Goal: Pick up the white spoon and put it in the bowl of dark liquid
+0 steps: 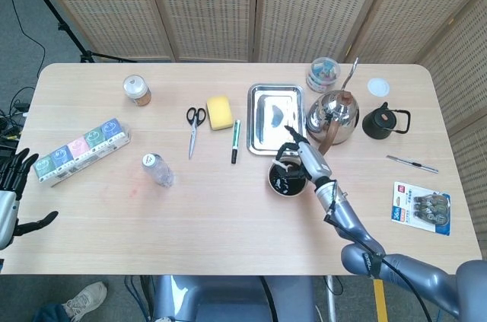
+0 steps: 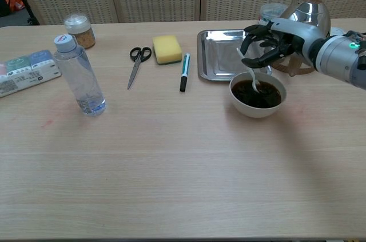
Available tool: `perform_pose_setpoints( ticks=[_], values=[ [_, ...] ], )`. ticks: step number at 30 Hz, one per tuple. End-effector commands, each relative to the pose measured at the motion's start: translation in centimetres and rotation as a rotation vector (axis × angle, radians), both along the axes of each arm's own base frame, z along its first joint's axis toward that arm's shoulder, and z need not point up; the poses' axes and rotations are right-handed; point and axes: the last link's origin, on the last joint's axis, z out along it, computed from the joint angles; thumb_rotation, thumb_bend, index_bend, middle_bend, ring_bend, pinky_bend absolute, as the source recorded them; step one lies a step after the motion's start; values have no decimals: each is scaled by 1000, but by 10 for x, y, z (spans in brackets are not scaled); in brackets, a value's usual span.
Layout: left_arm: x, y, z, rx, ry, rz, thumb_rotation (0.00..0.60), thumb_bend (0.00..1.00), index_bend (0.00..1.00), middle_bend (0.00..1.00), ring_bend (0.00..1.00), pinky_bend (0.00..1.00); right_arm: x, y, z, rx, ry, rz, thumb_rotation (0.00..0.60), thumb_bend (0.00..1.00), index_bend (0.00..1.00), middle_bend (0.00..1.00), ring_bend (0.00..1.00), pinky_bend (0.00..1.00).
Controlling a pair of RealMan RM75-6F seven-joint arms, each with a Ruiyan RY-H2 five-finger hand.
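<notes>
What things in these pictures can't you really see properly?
- White spoon: its scoop end is sunk in the dark liquid of the bowl in the chest view; in the head view the right hand covers it.
- Left hand: cut off by the left edge of the head view, absent from the chest view.
- Blue packet: print too small to read, head view.

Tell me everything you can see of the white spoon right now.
The white spoon looks like smooth plastic or ceramic, slim-handled. It stands tilted in the white bowl, its scoop end down in the dark liquid and its handle rising up and to the left. The right robot hand is at the upper handle with fingers curled around it; whether it grips is unclear.
</notes>
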Motion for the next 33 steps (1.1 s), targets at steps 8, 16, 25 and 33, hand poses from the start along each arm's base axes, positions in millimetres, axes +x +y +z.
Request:
perform_pose_setpoints(
  ticks=[8, 16, 25, 33],
  values=[
    [3, -1, -6, -11, 12, -6, 600, 0, 20, 0, 0, 0, -26, 22, 20, 33, 62, -1, 600, 439, 560, 0, 0, 0],
    [3, -1, -6, -10, 15, -3, 600, 0, 19, 0, 0, 0, -21, 30, 21, 45, 54, 44, 600, 171, 389, 0, 0, 0],
    [2, -1, -3, -7, 8, -5, 600, 0, 19, 0, 0, 0, -21, 30, 42, -17, 77, 73, 600, 25, 203, 0, 0, 0],
    [1, -4, -2, -1, 13, -8, 600, 0, 19, 0, 0, 0, -34, 43, 82, -145, 288, 209, 600, 0, 197, 0, 0, 0]
  ],
)
